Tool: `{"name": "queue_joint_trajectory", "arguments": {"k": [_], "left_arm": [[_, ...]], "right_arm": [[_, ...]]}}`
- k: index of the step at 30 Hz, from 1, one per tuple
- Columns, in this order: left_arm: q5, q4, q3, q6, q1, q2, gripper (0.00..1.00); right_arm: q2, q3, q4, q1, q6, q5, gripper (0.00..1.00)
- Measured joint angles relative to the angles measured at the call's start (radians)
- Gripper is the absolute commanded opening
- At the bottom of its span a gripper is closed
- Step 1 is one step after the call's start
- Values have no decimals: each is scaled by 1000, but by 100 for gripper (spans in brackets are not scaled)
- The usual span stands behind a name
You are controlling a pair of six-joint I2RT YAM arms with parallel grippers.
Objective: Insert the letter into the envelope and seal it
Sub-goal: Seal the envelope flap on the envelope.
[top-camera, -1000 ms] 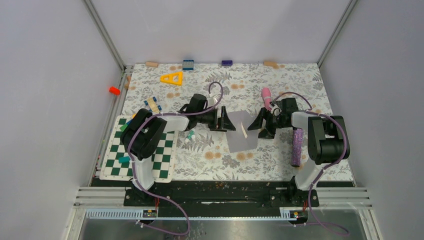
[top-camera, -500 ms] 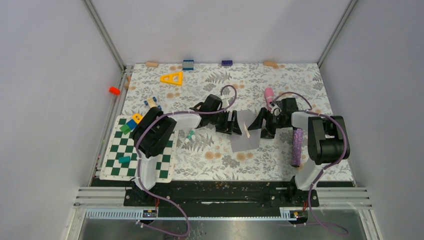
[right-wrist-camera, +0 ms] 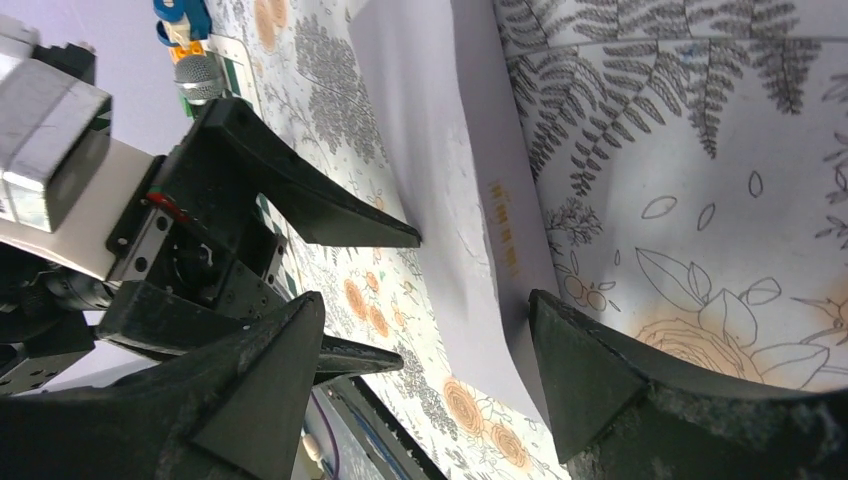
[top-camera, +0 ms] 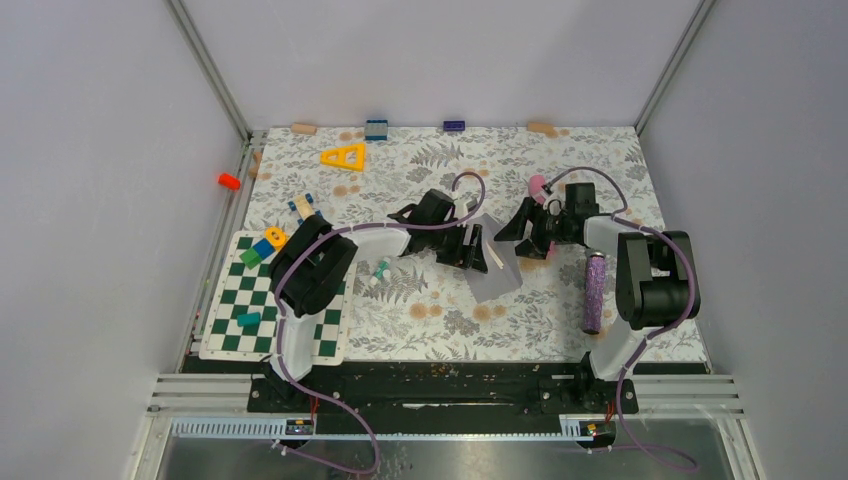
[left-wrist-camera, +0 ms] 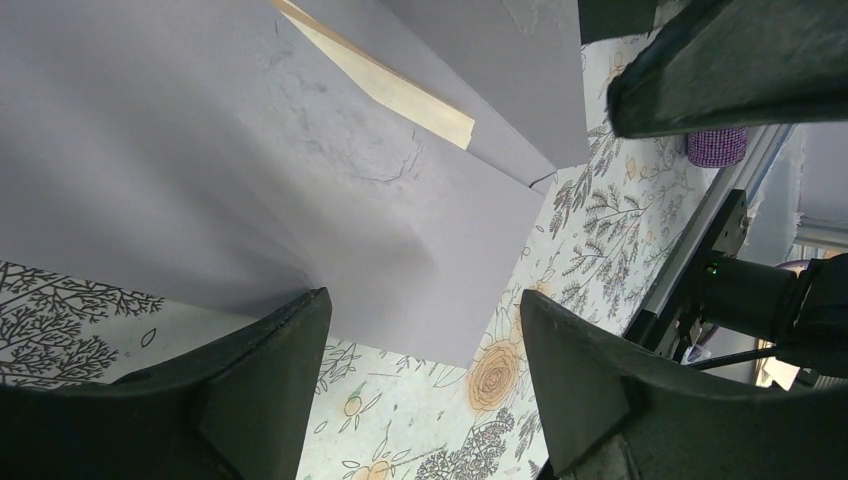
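Observation:
The grey envelope (top-camera: 492, 280) lies mid-table with its far end lifted, and a thin tan strip of the letter (top-camera: 493, 257) shows at its opening. My left gripper (top-camera: 472, 246) stands open at the envelope's left edge, with nothing between its fingers. In the left wrist view the envelope (left-wrist-camera: 260, 170) fills the frame above the open left gripper (left-wrist-camera: 425, 335), and the letter's edge (left-wrist-camera: 400, 88) pokes out. My right gripper (top-camera: 521, 234) is open at the envelope's far right corner. The right wrist view has the envelope (right-wrist-camera: 440, 150) running between the tips of the right gripper (right-wrist-camera: 425, 345).
A purple roller (top-camera: 594, 292) lies right of the envelope, with a pink object (top-camera: 537, 186) behind the right gripper. A chessboard (top-camera: 325, 330) with small blocks sits at the left. A yellow triangle (top-camera: 343, 156) and several blocks lie along the far edge.
My left gripper has moved right, up against the envelope's left edge, and its jaws have narrowed a little. The right gripper has drawn back toward the far side. The envelope has turned slightly.

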Motion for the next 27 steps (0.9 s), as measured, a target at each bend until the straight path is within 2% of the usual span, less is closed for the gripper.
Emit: {"name": "queue_joint_trajectory", "arguments": {"k": [12,20,27], "left_arm": [[-2,-11,8,9,-2,3,73],[0,-10,8,9,-2,4,72],[5,-6,8,9,-3,6,72]], "right_arm": [[21,37,56,0,32,-45,77],[76,45,116,14,88,-71,59],[102,45,148,48,135,-93,61]]}}
